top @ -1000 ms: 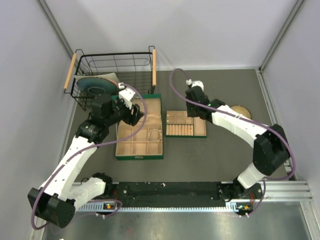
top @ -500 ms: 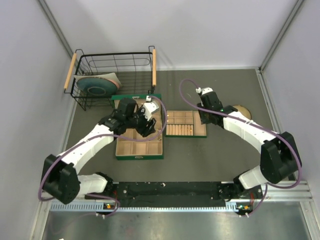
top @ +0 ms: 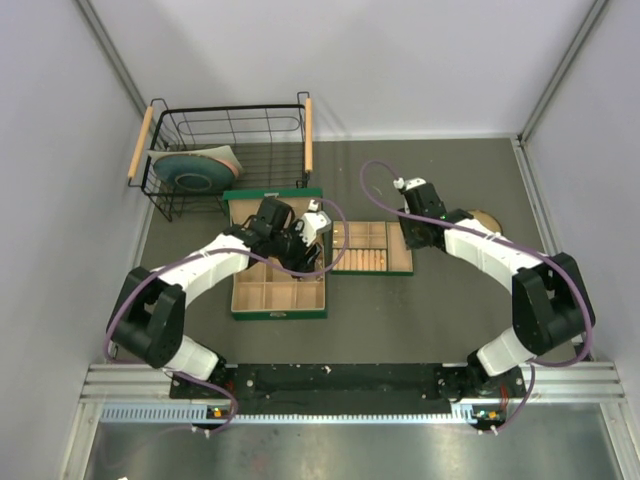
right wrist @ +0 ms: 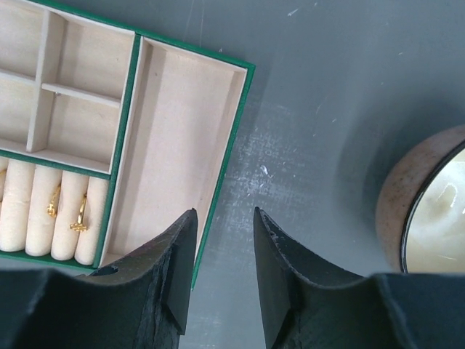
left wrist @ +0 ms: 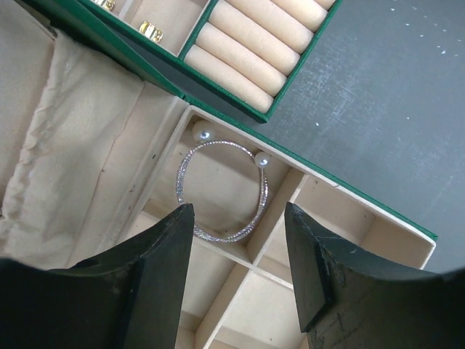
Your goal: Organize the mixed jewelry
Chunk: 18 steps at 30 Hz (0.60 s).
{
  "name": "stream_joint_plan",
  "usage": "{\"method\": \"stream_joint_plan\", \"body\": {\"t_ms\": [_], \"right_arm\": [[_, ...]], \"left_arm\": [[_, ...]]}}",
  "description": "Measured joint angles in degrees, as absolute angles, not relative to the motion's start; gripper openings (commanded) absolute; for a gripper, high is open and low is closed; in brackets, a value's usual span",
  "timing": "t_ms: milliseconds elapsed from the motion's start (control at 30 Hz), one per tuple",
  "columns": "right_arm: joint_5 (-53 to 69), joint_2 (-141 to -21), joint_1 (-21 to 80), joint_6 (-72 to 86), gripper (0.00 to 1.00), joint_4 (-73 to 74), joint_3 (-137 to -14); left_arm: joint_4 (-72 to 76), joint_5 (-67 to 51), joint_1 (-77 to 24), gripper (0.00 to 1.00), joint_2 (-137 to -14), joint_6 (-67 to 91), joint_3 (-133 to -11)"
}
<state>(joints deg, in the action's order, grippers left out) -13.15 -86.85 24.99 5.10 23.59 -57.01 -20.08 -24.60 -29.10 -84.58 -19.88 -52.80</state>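
White arm links [top: 480,250], black joints [top: 545,305], purple cables [top: 364,185] (looped); matte black jaws, scuffed edges.

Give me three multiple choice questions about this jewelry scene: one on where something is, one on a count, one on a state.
1. Where does the silver bracelet lie?
A) in the wire basket
B) in a compartment of the big green box
C) on the bare table

2. How many white beads does it carry?
A) two
B) four
C) none

3. How does the left claw stand?
A) shut on the bracelet
B) shut on a ring
C) open, holding nothing

Answers:
1 B, the hoop sits among that box's beige dividers.
2 A, one bead caps each end of the hoop.
3 C, its fingers stand apart above the bracelet with nothing gripped.
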Motion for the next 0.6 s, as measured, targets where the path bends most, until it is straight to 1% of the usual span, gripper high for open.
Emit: {"method": "stream_joint_plan", "body": {"t_ms": [600], "right_arm": [[-11.9, -87.7, 24.3, 5.1, 0.34, 23.5, -57.0]], "left_arm": [[-20.1, -22.6, -29.2, 0.57, -89.9, -21.6, -55.3]]}}
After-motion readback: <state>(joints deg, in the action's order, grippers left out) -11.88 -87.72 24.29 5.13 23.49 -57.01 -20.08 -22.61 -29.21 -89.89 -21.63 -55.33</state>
